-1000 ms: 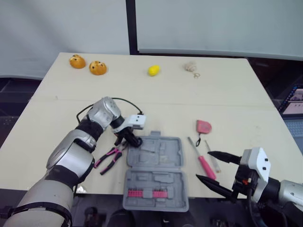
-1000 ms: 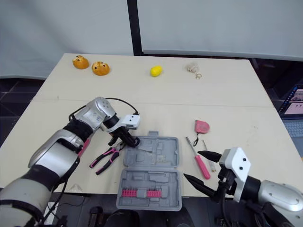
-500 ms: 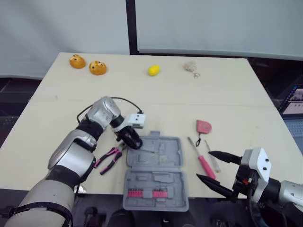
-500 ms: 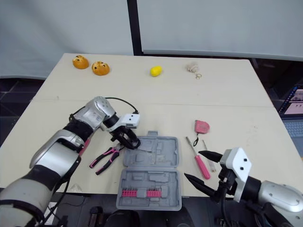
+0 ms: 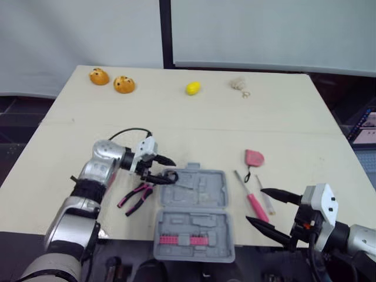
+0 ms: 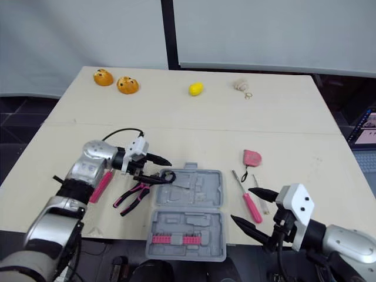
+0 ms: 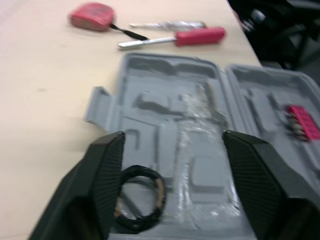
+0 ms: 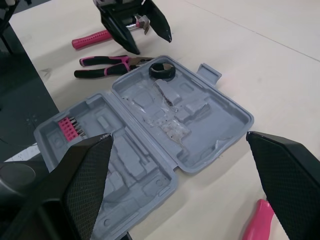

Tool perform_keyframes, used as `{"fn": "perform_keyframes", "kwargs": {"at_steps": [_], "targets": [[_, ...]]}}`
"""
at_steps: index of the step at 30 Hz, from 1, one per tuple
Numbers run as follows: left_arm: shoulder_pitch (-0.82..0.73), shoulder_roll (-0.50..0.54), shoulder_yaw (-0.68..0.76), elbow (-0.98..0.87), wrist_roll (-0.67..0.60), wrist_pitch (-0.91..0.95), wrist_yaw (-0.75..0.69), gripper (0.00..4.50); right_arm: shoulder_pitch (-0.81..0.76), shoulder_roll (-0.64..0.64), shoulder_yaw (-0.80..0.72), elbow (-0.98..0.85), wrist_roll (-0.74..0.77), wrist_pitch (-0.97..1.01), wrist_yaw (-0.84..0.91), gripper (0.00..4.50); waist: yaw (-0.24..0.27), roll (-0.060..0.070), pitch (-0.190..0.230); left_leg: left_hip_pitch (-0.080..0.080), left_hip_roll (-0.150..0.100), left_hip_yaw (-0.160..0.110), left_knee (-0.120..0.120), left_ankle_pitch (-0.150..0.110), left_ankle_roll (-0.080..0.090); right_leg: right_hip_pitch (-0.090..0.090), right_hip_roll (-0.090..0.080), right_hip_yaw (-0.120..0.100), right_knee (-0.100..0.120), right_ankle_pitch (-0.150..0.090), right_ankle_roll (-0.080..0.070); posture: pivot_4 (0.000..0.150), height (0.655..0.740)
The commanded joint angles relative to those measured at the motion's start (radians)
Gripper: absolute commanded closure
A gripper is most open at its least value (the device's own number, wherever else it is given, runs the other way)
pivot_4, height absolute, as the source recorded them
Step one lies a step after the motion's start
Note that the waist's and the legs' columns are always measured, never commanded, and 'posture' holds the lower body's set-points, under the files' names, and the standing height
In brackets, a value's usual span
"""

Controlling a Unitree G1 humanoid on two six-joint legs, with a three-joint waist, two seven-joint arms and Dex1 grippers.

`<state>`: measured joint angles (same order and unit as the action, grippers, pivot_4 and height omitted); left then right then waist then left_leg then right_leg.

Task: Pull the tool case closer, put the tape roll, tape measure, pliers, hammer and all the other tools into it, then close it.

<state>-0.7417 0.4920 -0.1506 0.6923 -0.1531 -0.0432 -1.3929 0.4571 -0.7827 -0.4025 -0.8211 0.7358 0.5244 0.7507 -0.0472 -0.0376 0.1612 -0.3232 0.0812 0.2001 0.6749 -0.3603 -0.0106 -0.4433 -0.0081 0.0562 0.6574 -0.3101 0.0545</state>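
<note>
Tape roll being left lying in far-left corner of open tool case. Left hand, clamped on roll half second ago, being drawn back leftward with fingers apart. Roll judged stowed (pliers, hammer, tape measure being left out on desk). Roll being seen flat, hole facing up, no long axis. Case being kept open, halves stacked near-to-far, hinge running left-right. Right hand being held spread, empty, near desk's front edge.
</note>
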Motion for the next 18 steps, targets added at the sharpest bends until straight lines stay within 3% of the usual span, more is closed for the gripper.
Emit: {"fn": "perform_keyframes", "kwargs": {"at_steps": [1, 18], "targets": [[0.015, -0.010, 0.026, 0.033, 0.012, -0.041, 0.065, 2.80, -0.009, -0.005, -0.021, -0.007, 0.020, -0.006, 0.021, 0.00, 0.001, 0.000, 0.000, 0.000, 0.000, 0.000, 0.000, 0.000, 0.000, 0.000, 0.000, 0.000, 0.000, 0.000, 0.000, 0.150, 0.7400], [0.026, -0.061, 0.011, 0.158, 0.072, -0.150, 0.150, 2.80, -0.036, -0.015, -0.024, -0.004, 0.028, 0.019, 0.022, 0.00, 0.016, 0.000, 0.000, 0.000, -0.001, 0.000, 0.000, -0.001, 0.000, 0.000, 0.001, 0.000, 0.000, 0.000, 0.000, 0.150, 0.7400]]}}
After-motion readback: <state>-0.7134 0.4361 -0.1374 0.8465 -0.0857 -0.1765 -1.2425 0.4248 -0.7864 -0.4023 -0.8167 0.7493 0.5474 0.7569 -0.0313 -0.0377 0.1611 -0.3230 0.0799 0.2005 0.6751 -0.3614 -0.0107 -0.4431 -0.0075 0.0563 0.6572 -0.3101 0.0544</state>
